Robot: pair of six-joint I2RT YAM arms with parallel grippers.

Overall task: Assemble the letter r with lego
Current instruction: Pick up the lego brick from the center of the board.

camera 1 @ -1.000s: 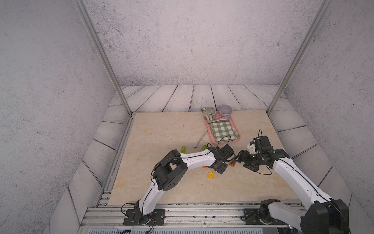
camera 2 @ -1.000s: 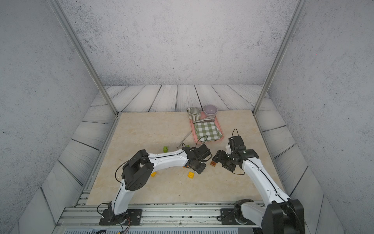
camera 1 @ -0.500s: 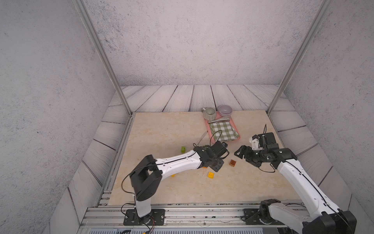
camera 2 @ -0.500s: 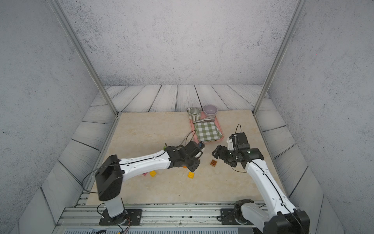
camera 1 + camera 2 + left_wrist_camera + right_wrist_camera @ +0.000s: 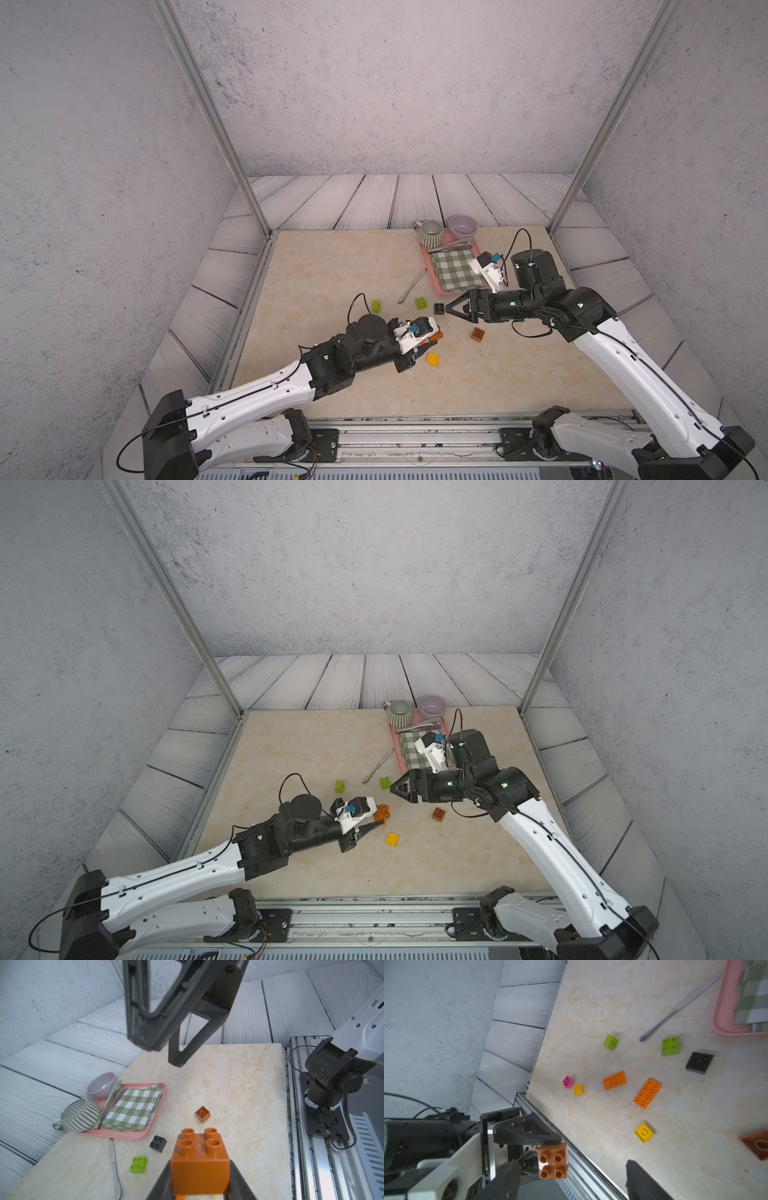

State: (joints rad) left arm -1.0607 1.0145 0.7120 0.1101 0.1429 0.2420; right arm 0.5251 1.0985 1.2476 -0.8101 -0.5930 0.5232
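Note:
My left gripper (image 5: 432,333) is shut on a brown lego brick (image 5: 200,1164), studs pointing away from the wrist; it shows again in the right wrist view as the brown brick (image 5: 552,1160). My right gripper (image 5: 451,309) hovers open and empty just right of a black brick (image 5: 439,308), facing the left gripper. A second, smaller brown brick (image 5: 478,333) lies on the table below it. Two lime green bricks (image 5: 376,306) (image 5: 421,303) and a yellow one (image 5: 432,359) lie nearby. Two long orange bricks (image 5: 614,1080) (image 5: 648,1093) and a magenta brick (image 5: 568,1081) lie under my left arm.
A pink tray (image 5: 428,266) at the back right holds a green-checked cloth (image 5: 451,268) and tongs (image 5: 451,246). A striped mug (image 5: 430,232) and a lilac bowl (image 5: 462,225) stand behind it. A knife (image 5: 411,284) lies beside the tray. The metal rail (image 5: 415,432) runs along the table's front edge.
My left arm has drawn back to the left and dropped its elbow, keeping the brown brick. My right gripper has moved away from the small brown brick on the table, towards the black one.

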